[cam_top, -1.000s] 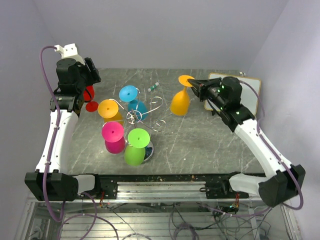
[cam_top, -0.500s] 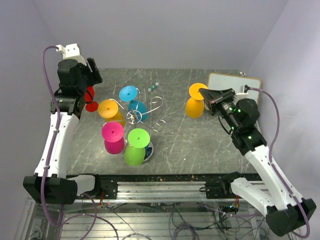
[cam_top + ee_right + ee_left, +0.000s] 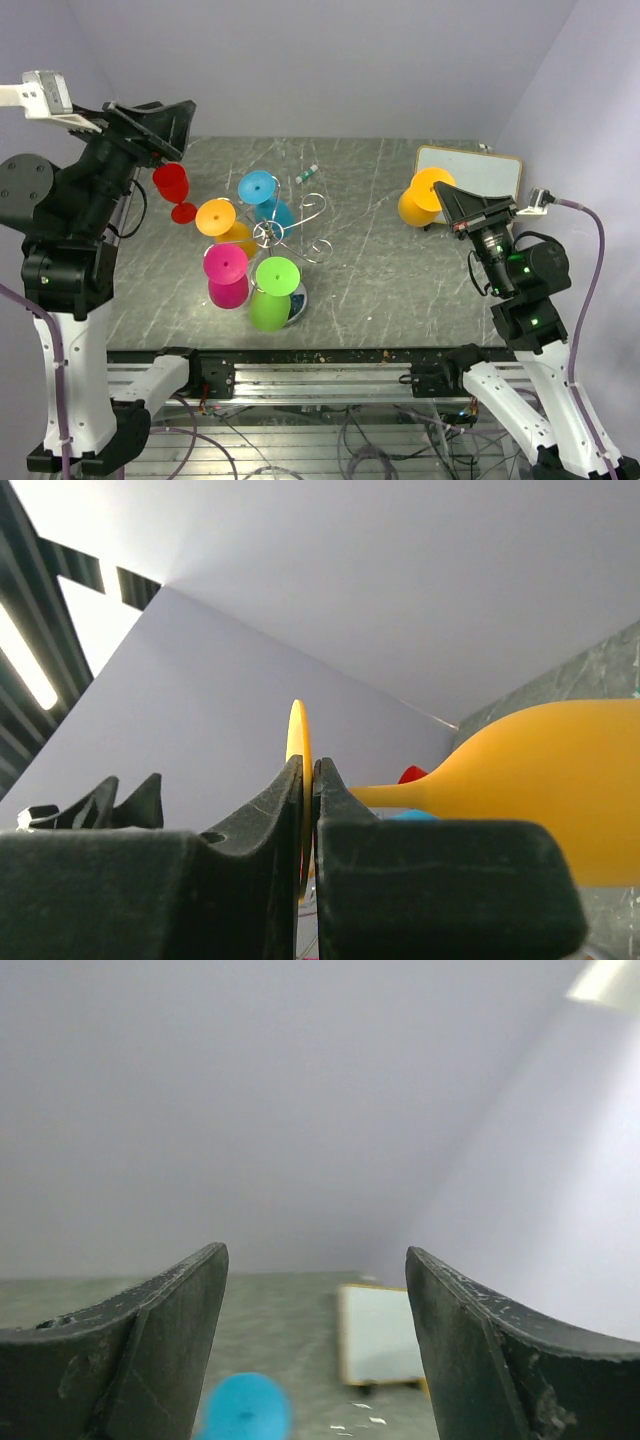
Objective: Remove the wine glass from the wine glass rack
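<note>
The wine glass rack (image 3: 268,234), a chrome wire stand, is at the table's middle with blue (image 3: 258,187), orange (image 3: 215,217), pink (image 3: 226,263) and green (image 3: 277,275) glasses hanging on it. My right gripper (image 3: 445,198) is shut on the flat foot of a yellow-orange wine glass (image 3: 412,207), held upside down in the air well right of the rack. The right wrist view shows the foot disc (image 3: 297,730) pinched between the fingers and the bowl (image 3: 560,790) pointing away. My left gripper (image 3: 168,124) is raised high at the far left, open and empty (image 3: 312,1256).
A red glass (image 3: 172,185) stands upright on the table left of the rack, below my left gripper. A white board (image 3: 482,170) lies at the back right, just behind the held glass. A small pen-like item (image 3: 307,173) lies behind the rack.
My right arm carried the yellow-orange glass rightward, away from the rack and toward the white board. My left arm lifted up from the red glass and its jaws spread wider.
</note>
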